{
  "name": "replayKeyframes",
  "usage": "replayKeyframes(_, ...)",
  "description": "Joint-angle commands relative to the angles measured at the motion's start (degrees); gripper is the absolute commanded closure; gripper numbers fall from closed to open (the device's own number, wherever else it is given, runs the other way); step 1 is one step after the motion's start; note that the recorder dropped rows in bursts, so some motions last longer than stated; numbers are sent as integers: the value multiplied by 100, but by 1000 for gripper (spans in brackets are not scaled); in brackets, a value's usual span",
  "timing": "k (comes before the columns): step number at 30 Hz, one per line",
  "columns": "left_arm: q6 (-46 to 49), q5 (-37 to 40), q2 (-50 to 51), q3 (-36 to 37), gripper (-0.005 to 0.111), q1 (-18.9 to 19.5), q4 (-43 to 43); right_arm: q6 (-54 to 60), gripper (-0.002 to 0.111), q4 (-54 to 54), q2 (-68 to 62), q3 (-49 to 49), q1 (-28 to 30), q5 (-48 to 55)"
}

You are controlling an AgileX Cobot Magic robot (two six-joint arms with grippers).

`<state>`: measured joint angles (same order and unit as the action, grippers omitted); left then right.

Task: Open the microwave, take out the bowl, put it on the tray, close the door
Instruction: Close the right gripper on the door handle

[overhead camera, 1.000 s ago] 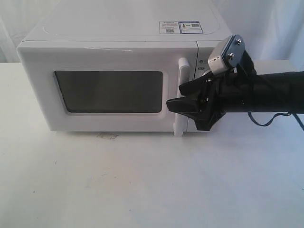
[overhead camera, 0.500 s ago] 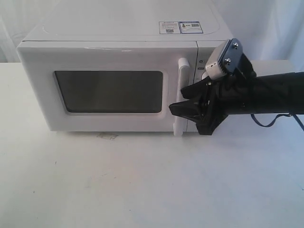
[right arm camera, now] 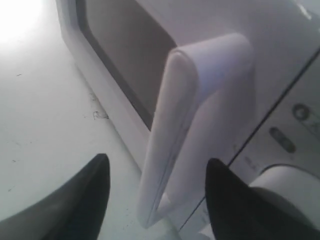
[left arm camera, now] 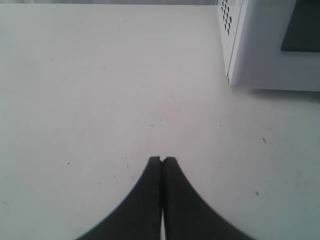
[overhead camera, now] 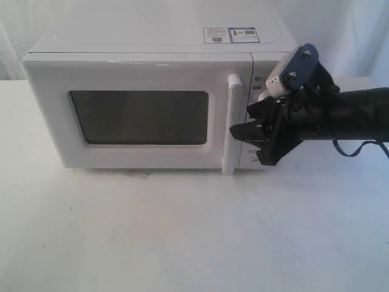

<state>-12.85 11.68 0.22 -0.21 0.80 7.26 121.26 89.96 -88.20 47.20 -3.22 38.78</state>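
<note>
The white microwave [overhead camera: 152, 42] stands at the back of the table with its door [overhead camera: 51, 115] shut; the dark window [overhead camera: 140, 117] shows nothing inside, so the bowl is hidden. My right gripper [overhead camera: 246, 121] is open at the tall white bar handle [overhead camera: 233, 125], in front of the control panel. In the right wrist view the handle [right arm camera: 170, 125] lies between the spread black fingers [right arm camera: 90, 195] of the gripper [right arm camera: 158, 160], without touching either. My left gripper [left arm camera: 161, 159] is shut on nothing, well above the table near the microwave's side corner [left arm camera: 260, 50]. No tray is in view.
A white tabletop [overhead camera: 182, 231] spreads out in front of the microwave. A round white knob [right arm camera: 285, 185] sits close to one right finger. A black cable [overhead camera: 352, 149] hangs under the right arm. White cloth [overhead camera: 15, 36] lines the back.
The right gripper has drawn back to the right: its fingertips overlapped the handle's front before and now overlap it less. The wrist has also turned a little. The door stays shut.
</note>
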Motion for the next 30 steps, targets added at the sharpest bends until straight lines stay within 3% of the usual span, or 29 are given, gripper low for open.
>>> replayKeyframes(1, -23, -12, -22, 21, 107, 18, 2, 96, 54, 144, 34, 9, 44, -81)
replayKeyframes(11, -23, -12, -22, 21, 107, 18, 2, 96, 54, 492, 12, 9, 44, 653)
replayKeyframes(30, -23, -12, -22, 21, 107, 18, 2, 96, 54, 998, -285, 32, 44, 911)
